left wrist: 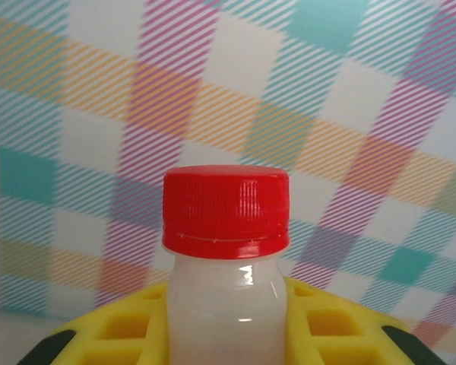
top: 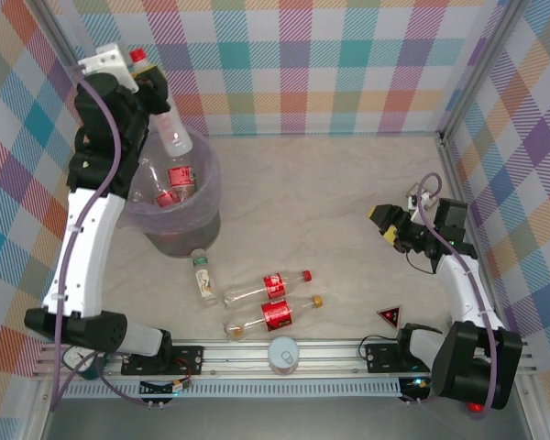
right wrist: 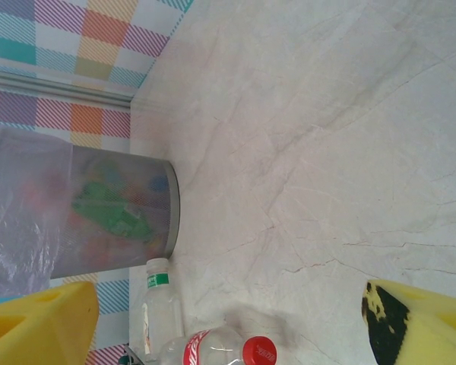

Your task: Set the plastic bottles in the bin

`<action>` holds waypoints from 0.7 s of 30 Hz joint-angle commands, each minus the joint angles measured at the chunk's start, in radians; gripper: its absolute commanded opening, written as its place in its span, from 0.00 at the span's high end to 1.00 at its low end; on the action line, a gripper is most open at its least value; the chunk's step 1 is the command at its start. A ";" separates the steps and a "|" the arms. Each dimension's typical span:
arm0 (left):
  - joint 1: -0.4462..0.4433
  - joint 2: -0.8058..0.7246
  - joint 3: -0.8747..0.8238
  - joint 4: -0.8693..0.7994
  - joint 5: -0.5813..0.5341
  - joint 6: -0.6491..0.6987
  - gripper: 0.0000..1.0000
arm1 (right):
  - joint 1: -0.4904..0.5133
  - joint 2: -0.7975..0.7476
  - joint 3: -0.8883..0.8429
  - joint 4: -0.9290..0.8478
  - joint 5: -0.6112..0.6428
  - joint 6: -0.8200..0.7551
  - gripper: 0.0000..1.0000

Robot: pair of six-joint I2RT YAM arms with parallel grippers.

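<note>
Red-capped bottle [left wrist: 226,228] clamped in left claw [top: 154,92], over bin [top: 202,225].

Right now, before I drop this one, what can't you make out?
- Left wrist: held bottle below its neck, cut by the bottom edge and yellow fingers.
- Top: bin contents, partly covered by that bottle and the left arm; count unclear.
- Right wrist: bin contents blurred through its wall; red-capped bottle cut by the bottom edge.
</note>
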 commanded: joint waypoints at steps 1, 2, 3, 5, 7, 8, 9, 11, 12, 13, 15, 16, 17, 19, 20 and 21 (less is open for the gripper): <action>0.027 -0.032 -0.058 -0.129 -0.068 0.084 0.92 | -0.006 0.019 0.039 0.005 -0.037 -0.035 0.11; 0.036 -0.038 -0.068 -0.153 -0.082 0.097 0.92 | -0.006 0.024 0.041 0.005 -0.045 -0.041 0.11; 0.042 -0.036 -0.071 -0.186 -0.096 0.100 0.93 | -0.006 0.026 0.044 0.006 -0.049 -0.043 0.11; 0.048 -0.028 -0.090 -0.227 -0.083 0.102 0.93 | -0.006 0.032 0.045 0.005 -0.049 -0.048 0.11; 0.047 -0.026 -0.128 -0.223 -0.032 0.099 0.93 | -0.006 0.038 0.046 0.006 -0.053 -0.049 0.11; 0.048 -0.024 -0.148 -0.212 -0.008 0.095 0.93 | -0.006 0.041 0.045 0.010 -0.054 -0.048 0.11; 0.048 -0.022 -0.168 -0.199 0.011 0.093 0.93 | -0.005 0.042 0.045 0.010 -0.056 -0.047 0.11; 0.048 -0.016 -0.197 -0.176 0.072 0.113 0.93 | -0.003 0.040 0.043 0.005 -0.056 -0.051 0.11; 0.048 -0.009 -0.207 -0.170 0.116 0.138 0.92 | -0.003 0.039 0.044 -0.006 -0.056 -0.060 0.11; 0.048 0.000 -0.209 -0.174 0.145 0.161 0.91 | -0.002 0.039 0.046 -0.016 -0.058 -0.067 0.11; 0.044 0.025 -0.200 -0.207 0.166 0.216 0.87 | -0.002 0.038 0.046 -0.035 -0.055 -0.080 0.11; 0.044 0.036 -0.195 -0.227 0.172 0.245 0.85 | -0.001 0.036 0.045 -0.037 -0.055 -0.081 0.11; 0.045 0.048 -0.188 -0.252 0.184 0.286 0.84 | 0.000 0.035 0.041 -0.038 -0.055 -0.084 0.11; 0.044 0.072 -0.178 -0.299 0.195 0.342 0.82 | 0.001 0.040 0.039 -0.036 -0.055 -0.082 0.11; 0.044 0.086 -0.171 -0.329 0.200 0.364 0.82 | 0.003 0.044 0.039 -0.032 -0.056 -0.079 0.11; 0.044 0.098 -0.168 -0.350 0.200 0.378 0.81 | 0.005 0.048 0.039 -0.030 -0.056 -0.077 0.11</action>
